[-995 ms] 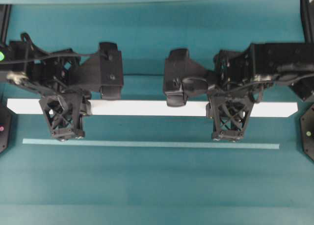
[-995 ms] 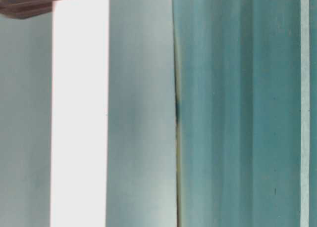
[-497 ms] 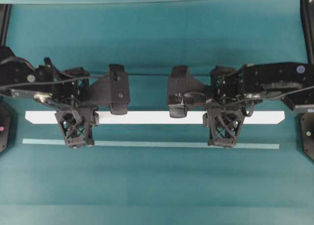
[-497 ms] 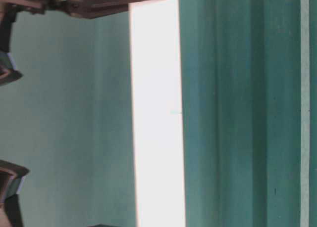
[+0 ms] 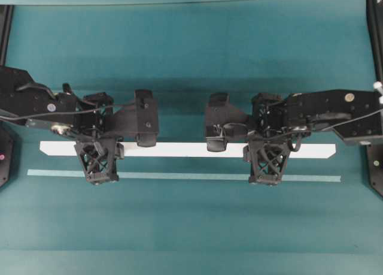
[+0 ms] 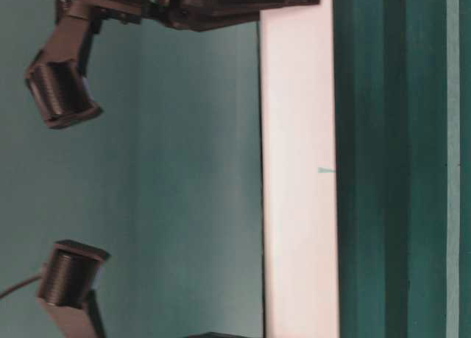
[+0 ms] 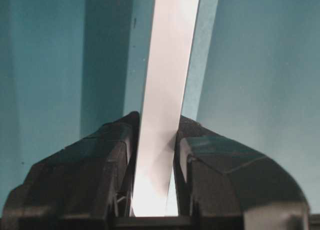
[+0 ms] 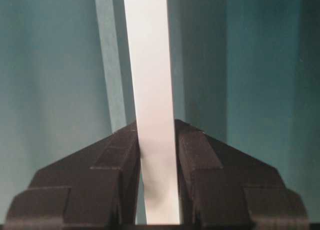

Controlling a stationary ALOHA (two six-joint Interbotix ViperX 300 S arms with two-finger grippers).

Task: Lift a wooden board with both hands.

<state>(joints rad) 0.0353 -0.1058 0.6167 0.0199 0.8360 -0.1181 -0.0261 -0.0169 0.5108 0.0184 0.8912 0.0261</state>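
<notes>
The wooden board is a long white plank lying level across the overhead view, above the teal table. My left gripper is shut on it near its left end. My right gripper is shut on it near its right end. In the left wrist view the board runs up between the black fingers of the gripper. In the right wrist view the board sits the same way in the gripper. In the table-level view the board is a bright vertical band.
A thin pale teal strip lies on the table just in front of the board, and also shows in the table-level view. Black stands sit at the left edge and the right edge. A dark shadow band lies under the board.
The board looks shorter and narrower in the overhead view, so both grippers have carried it down toward the table and the teal strip. Both stay shut on it.
</notes>
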